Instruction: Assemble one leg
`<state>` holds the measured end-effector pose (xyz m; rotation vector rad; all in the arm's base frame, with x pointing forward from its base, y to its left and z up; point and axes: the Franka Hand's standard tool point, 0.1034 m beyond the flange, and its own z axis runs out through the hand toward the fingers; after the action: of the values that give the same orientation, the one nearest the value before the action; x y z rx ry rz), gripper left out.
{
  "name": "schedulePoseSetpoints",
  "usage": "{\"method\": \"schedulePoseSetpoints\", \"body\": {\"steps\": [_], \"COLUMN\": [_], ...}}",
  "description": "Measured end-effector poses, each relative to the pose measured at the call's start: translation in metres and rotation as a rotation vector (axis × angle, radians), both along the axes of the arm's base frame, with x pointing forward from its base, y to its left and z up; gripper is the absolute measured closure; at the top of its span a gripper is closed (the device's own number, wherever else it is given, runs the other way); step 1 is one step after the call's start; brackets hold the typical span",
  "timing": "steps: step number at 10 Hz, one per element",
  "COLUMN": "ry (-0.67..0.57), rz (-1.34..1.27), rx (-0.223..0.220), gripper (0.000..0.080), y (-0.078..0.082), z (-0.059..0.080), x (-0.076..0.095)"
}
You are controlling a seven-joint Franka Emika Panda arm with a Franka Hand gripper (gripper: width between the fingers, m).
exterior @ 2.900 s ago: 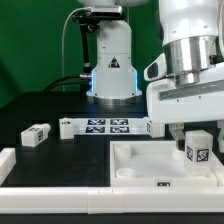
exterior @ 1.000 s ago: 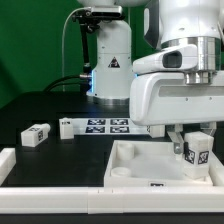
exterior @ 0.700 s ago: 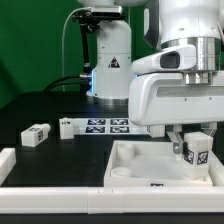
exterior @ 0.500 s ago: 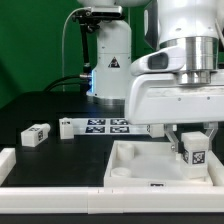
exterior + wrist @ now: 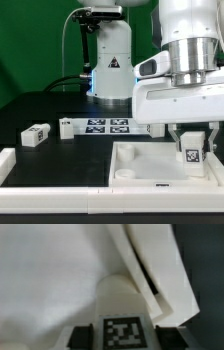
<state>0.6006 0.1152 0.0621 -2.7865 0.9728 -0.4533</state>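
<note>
Exterior view, left to right: 2 spare small white tagged blocks; marker board; a third such block; large white square tabletop; gripper clamped on the short white plastic leg, upright over the tabletop's right corner. Keep it vertical while seating.

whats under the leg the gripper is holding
The tabletop lies below the leg, near its corner on the exterior view's right. The gripper and leg cover any socket there.
</note>
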Motion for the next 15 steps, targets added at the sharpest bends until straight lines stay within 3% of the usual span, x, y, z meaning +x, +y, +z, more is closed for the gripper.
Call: {"method": "schedulePoseSetpoints", "body": {"steps": [2, 3, 5, 6, 7, 8, 9, 11, 13, 15], "ry": [0.001, -0.002, 0.001, -0.002, -0.003, -0.005, -0.012, -0.029, -0.038, -0.050], "rz": [-0.268, -0.300, -0.467, -0.447, -0.414, -0.396, -0.338, -0.068, 0.137, 0.423], "rx": [0.100, 0.111, 0.178, 0.170, 0.157, 0.151, 0.132, 0.030, -0.047, -0.163], "gripper": [0.0501, 0.0501, 0.0497, 0.0495, 0.0420, 0.0241, 0.0241, 0.0155, 0.0151, 0.0150], "y": [0.004, 0.004, 0.006, 0.006, 0.006, 0.005, 0.004, 0.000, -0.003, -0.005], "z": [-0.001, -0.001, 0.001, 0.002, 0.002, 0.002, 0.006, 0.010, 0.012, 0.012], "x": [0.000, 0.001, 0.002, 0.002, 0.002, 0.002, 0.003, 0.004, 0.006, 0.008]}}
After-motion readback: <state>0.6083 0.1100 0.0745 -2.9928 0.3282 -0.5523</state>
